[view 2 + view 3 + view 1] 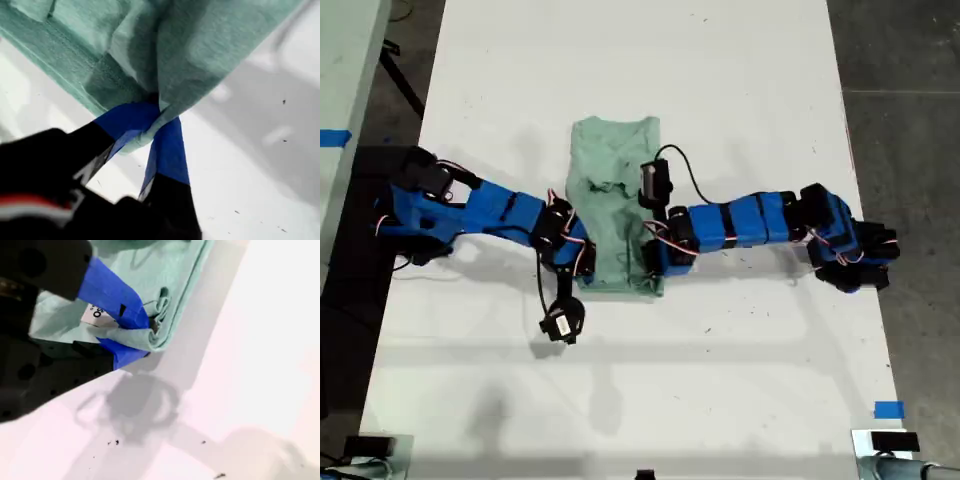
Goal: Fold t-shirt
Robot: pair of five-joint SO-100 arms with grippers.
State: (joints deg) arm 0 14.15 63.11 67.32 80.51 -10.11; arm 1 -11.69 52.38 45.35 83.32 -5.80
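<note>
The pale mint t-shirt (613,185) lies on the white table (740,80), folded into a narrow upright strip with its collar at the far end. My first gripper (584,264) comes in from the exterior view's left and is shut on the strip's near corner on that side. In its wrist view the cloth (210,45) bunches up from the blue fingertips (167,145) of my first gripper (160,114). My second gripper (651,268) reaches from the exterior view's right. It is shut on the other near corner, pinching the folded hem (175,285) between its tips (148,334).
Blue tape marks sit at the table's near edge on the exterior view's right (888,409) and beside the table on its left (332,137). Dark floor (900,90) borders both long sides. A black cable (692,180) loops above the second arm.
</note>
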